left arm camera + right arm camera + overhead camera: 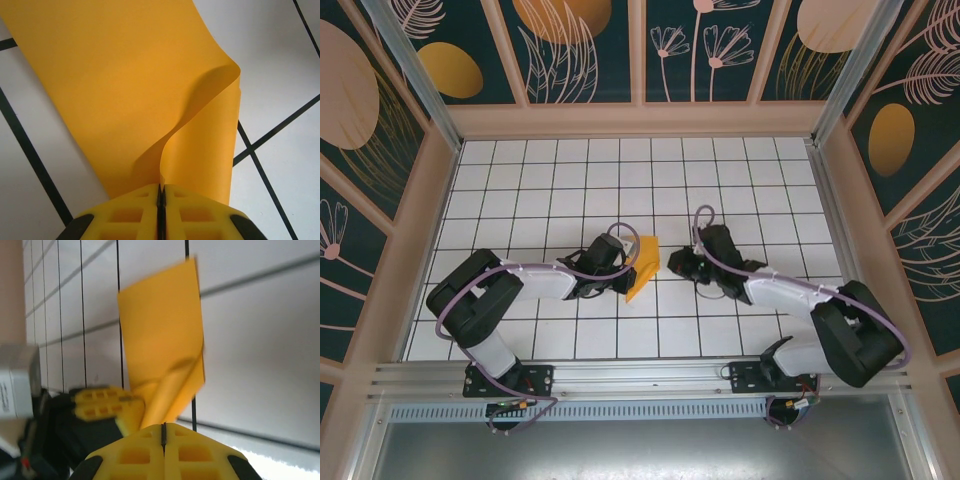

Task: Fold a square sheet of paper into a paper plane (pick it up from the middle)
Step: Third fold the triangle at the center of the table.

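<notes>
The square sheet of paper (646, 260) is orange-yellow, partly folded and angular, near the middle of the tiled table. In the left wrist view the paper (125, 75) curls up from the table in a loop, and my left gripper (161, 189) is shut on its raised edge. From above, the left gripper (626, 270) is at the sheet's left side. My right gripper (676, 266) is just right of the sheet. In its wrist view the right gripper (163, 427) is shut with nothing visible in the slit; the paper (160, 325) and the left fingers (100, 405) lie just beyond.
The white tiled floor (620, 180) stretches open behind the paper. Patterned walls (570, 60) close in the back and both sides. A metal rail (640, 378) runs along the near edge by the arm bases.
</notes>
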Robot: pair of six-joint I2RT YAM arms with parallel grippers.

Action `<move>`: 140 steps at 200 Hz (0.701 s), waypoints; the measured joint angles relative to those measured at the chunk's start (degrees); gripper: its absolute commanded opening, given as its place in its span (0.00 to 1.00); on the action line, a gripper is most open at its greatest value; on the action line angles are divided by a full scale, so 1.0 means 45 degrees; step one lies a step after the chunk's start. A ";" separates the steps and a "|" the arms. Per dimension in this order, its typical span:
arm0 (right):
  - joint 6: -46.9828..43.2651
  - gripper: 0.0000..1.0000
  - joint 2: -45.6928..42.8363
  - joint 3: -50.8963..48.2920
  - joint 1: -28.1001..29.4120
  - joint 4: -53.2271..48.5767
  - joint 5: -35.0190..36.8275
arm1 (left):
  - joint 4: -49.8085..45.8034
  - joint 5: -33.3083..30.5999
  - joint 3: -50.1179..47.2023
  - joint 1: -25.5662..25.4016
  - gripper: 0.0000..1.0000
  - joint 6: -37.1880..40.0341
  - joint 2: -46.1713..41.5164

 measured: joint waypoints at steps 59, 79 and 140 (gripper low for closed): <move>0.2069 0.00 0.1088 -0.0709 0.2701 0.2812 -0.0053 | 0.0000 0.0000 0.0000 0.0000 0.13 0.0005 0.0005; 0.2526 0.00 0.2059 -0.0661 0.3283 0.3512 -0.0053 | 0.0000 0.0000 0.0000 0.0000 0.13 0.0005 0.0005; 0.2924 0.00 0.2701 -0.0262 0.3594 0.3424 0.0631 | -0.0102 0.0010 0.0194 0.0000 0.13 0.0146 0.0126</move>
